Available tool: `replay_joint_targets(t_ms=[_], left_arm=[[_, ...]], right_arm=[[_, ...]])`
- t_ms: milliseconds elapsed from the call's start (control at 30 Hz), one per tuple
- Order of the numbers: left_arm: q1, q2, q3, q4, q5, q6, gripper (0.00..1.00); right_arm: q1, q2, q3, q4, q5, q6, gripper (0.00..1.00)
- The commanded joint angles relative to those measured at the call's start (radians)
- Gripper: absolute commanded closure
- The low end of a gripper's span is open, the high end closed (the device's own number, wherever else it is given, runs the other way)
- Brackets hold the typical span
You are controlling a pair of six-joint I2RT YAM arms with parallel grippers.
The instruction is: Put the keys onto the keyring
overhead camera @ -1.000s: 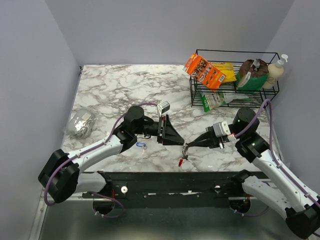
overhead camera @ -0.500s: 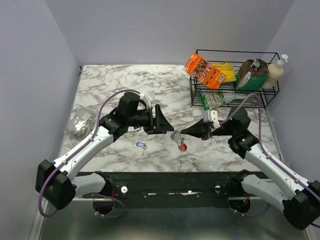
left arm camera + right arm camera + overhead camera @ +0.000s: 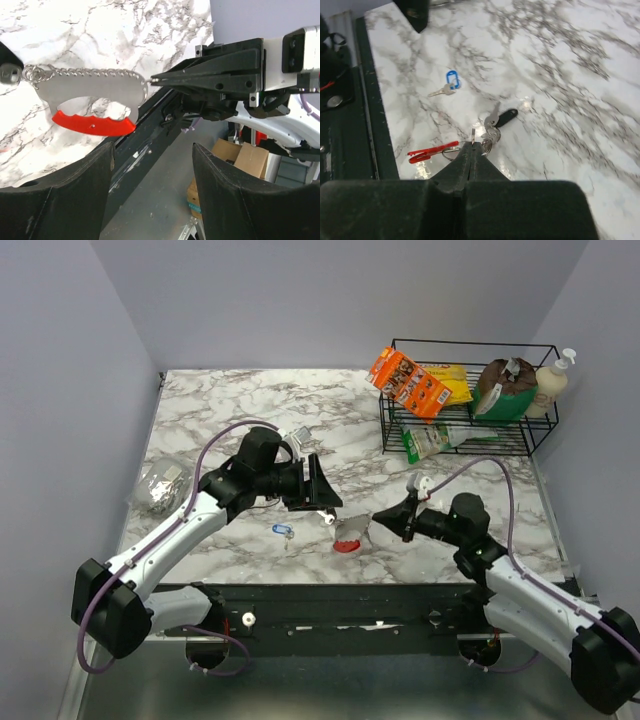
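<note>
Swung lower and farther from the front edge than a second ago, the right gripper point(image 3: 378, 517) stays pressed shut, pinching the chain end of the keyring point(image 3: 349, 537). The left gripper point(image 3: 322, 496) has drawn back and opened, its fingers spread wide with nothing between them. The keyring's silver plate and red curved piece stretch from the right gripper's tips toward the left gripper. A blue-headed key point(image 3: 281, 531) lies on the marble tabletop point(image 3: 230, 410) just on the near side of the left gripper, apart from it.
</note>
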Motion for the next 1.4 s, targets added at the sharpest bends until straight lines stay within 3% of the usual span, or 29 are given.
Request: replay_joint_targets(t_ms=[0,167,233,333,367,467,567,700,833,867,933,1000,1033,1067,1133,1167,1367], left_arm=[[0.005,0.023,0.015,0.005,-0.047,0.053,0.28],[0.005,0.075,0.018,0.051,-0.07,0.064,0.27],[0.005,0.097,0.027,0.06,-0.087,0.073,0.27],[0.005,0.152,0.054,0.057,-0.105,0.092,0.27],[0.003,0.183,0.06,0.051,-0.112,0.099,0.26],[-0.004,0.248,0.095,0.036,-0.141,0.128,0.27],[-0.029,0.324,0.142,0.01,-0.183,0.17,0.27],[-0.067,0.44,0.227,0.011,-0.234,0.211,0.35],[-0.096,0.56,0.296,0.052,-0.25,0.224,0.57],[-0.101,0.607,0.313,0.059,-0.25,0.228,0.67],[-0.107,0.654,0.362,0.063,-0.256,0.24,0.72],[-0.112,0.721,0.402,0.056,-0.259,0.256,0.85],[-0.113,0.741,0.411,0.05,-0.268,0.26,0.88],[-0.113,0.775,0.419,0.045,-0.276,0.266,0.92],[-0.113,0.801,0.417,0.051,-0.288,0.273,0.94],[-0.113,0.821,0.413,0.054,-0.294,0.279,0.98],[-0.116,0.85,0.337,0.095,-0.288,0.276,1.0]], right_arm=[[-0.002,-0.109,-0.089,0.032,0.329,0.166,1.0],[-0.002,-0.224,-0.135,-0.068,0.541,0.254,0.99],[-0.002,-0.243,-0.138,-0.082,0.56,0.267,0.93],[-0.002,-0.258,-0.1,-0.161,0.697,0.374,0.53],[-0.002,-0.254,-0.092,-0.172,0.739,0.405,0.34],[-0.002,-0.223,-0.071,-0.211,0.785,0.437,0.15],[-0.002,-0.197,-0.04,-0.266,0.807,0.48,0.08],[-0.002,-0.174,0.03,-0.425,0.86,0.722,0.04],[-0.004,-0.113,0.085,-0.566,0.798,0.863,0.08],[-0.004,-0.075,0.087,-0.571,0.743,0.883,0.13],[-0.004,-0.038,0.086,-0.571,0.686,0.93,0.18],[-0.004,0.021,0.069,-0.565,0.597,0.98,0.31],[-0.006,0.039,0.06,-0.535,0.569,0.986,0.4],[-0.004,0.053,0.05,-0.522,0.531,0.991,0.68],[-0.004,0.071,0.029,-0.513,0.518,1.014,0.97],[-0.004,0.071,0.024,-0.516,0.53,1.016,1.0],[-0.004,0.009,0.012,-0.651,0.653,1.048,1.0]])
